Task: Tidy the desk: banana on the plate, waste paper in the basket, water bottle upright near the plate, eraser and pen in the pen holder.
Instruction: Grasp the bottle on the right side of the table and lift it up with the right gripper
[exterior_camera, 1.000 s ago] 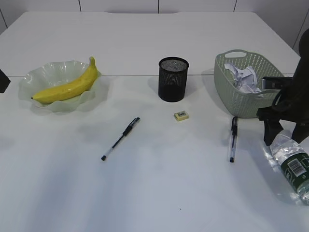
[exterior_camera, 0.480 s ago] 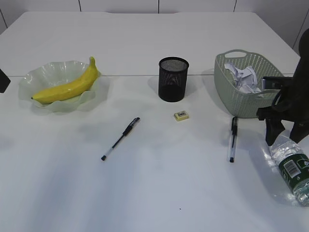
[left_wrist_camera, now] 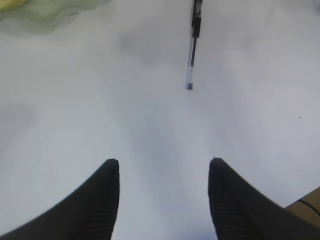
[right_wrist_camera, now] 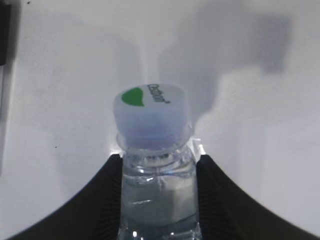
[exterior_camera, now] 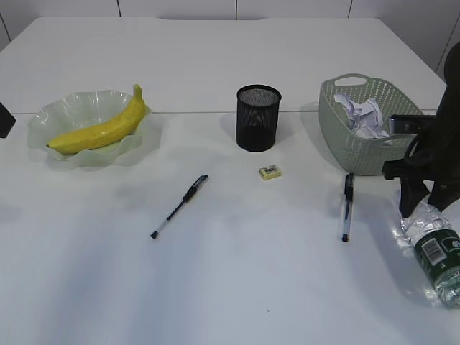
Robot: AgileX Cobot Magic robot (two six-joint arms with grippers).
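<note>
Water bottle [exterior_camera: 433, 251] lies on its side at the table's [exterior_camera: 237, 287] right edge, cap toward the basket [exterior_camera: 359, 147]. Right gripper [right_wrist_camera: 159, 162] has its fingers [right_wrist_camera: 100, 200] on both sides of the bottle's neck just under the cap, closing on it. Left gripper [left_wrist_camera: 164, 167] hangs about half open over bare table, holding nothing, a pen [left_wrist_camera: 192, 50] ahead of it. Banana [exterior_camera: 100, 131] sits in the plate [exterior_camera: 43, 115].

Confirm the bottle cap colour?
White cap with a green patch on top; clearest in the right wrist view.
</note>
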